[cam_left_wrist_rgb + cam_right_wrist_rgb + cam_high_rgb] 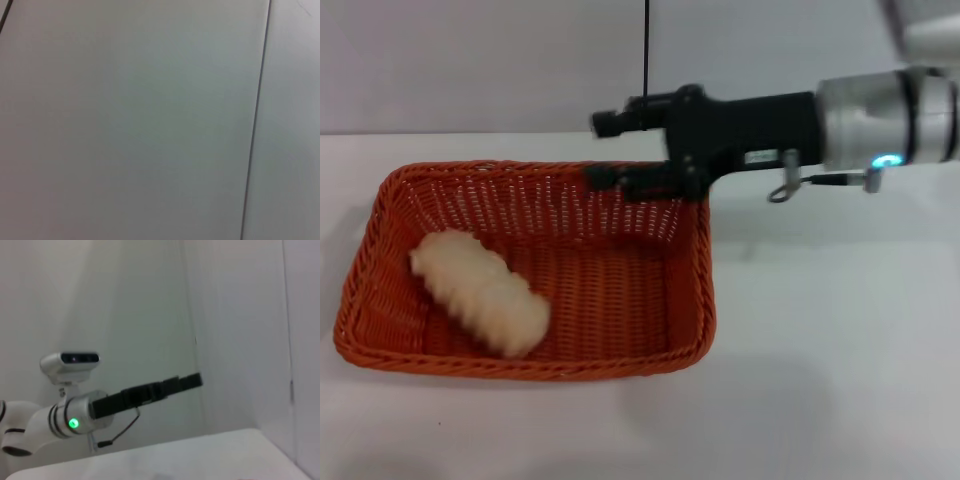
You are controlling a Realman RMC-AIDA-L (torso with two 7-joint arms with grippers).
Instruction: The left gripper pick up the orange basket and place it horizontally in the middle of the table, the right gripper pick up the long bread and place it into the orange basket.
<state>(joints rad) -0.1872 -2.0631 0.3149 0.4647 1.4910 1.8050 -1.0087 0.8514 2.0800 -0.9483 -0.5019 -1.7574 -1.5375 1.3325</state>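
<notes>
The orange basket (pixel 685 300) lies lengthwise on the white table (pixel 840 330), left of centre. Inside its left half rests the long bread (pixel 480 292), set diagonally with its pale scalloped face up. My right gripper (pixel 603 150) reaches in from the right and hovers over the basket's far rim, open and holding nothing, well clear of the bread. The head view does not show the left gripper. In the right wrist view a black gripper (pixel 196 380) on a white arm with a green light hangs in the air above the table edge, which I take for the left one.
A grey wall rises behind the table. White tabletop stretches right of and in front of the basket. The left wrist view holds only a plain grey wall panel (pixel 135 120) with a dark seam.
</notes>
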